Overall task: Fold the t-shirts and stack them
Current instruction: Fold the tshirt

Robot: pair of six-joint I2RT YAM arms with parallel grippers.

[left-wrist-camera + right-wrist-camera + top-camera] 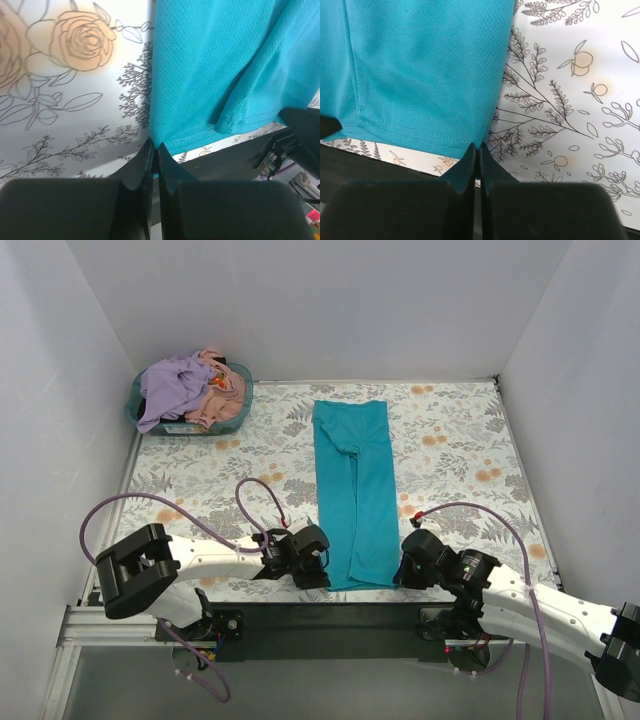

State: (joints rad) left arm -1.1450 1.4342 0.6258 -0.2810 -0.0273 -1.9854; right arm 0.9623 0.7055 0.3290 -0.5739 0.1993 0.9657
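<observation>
The teal-blue t-shirt (355,490) lies on the floral cloth as a long narrow strip, its sides folded in, running from the far middle to the near edge. My left gripper (326,578) is shut on its near left corner (165,135). My right gripper (402,578) is shut on its near right corner (470,135). The lavender purple t-shirt (175,388) and the peach-pink t-shirt (228,400) lie crumpled in the teal basket (140,415) at the far left.
The grey-and-orange floral table cloth (460,450) covers the table. White walls close in the left, far and right sides. The black table edge (330,615) runs along the near side, just behind both grippers.
</observation>
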